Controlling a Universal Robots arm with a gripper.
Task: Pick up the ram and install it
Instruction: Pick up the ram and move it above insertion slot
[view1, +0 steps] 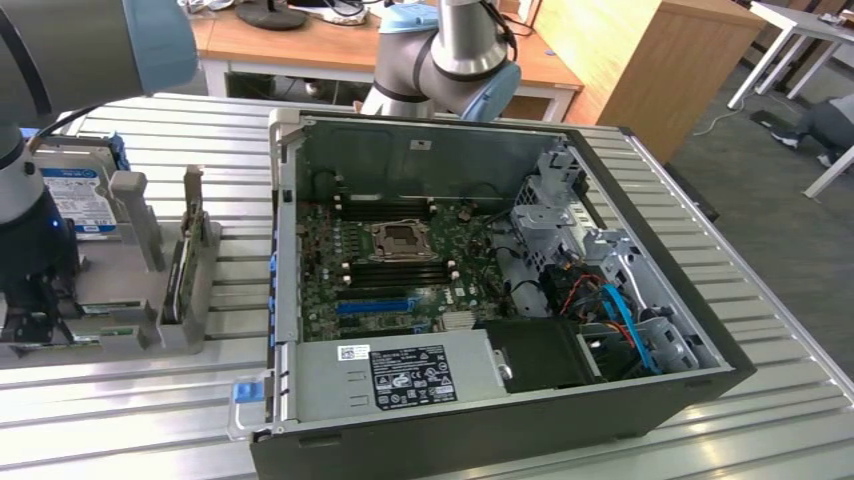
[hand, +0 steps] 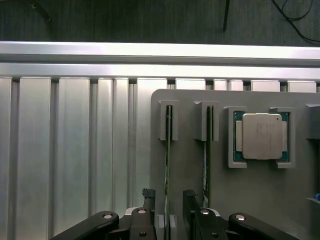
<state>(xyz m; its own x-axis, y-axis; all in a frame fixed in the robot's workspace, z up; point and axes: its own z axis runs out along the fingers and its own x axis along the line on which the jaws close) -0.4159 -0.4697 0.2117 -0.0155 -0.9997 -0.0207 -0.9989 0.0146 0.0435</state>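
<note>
Gripper (hand: 169, 199) stands spread wide over the grey holder (hand: 225, 195), straddling the ram (hand: 169, 145), which sits on edge in its slot; the jaws appear not to touch it. A second stick (hand: 206, 150) stands just beside, near the processor (hand: 261, 136)

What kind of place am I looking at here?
Likely a robotics lab bench set up for computer assembly: a robot arm stands by an open PC case on an aluminium-slat table, and a grey holder keeps ram sticks and a processor ready.
</note>
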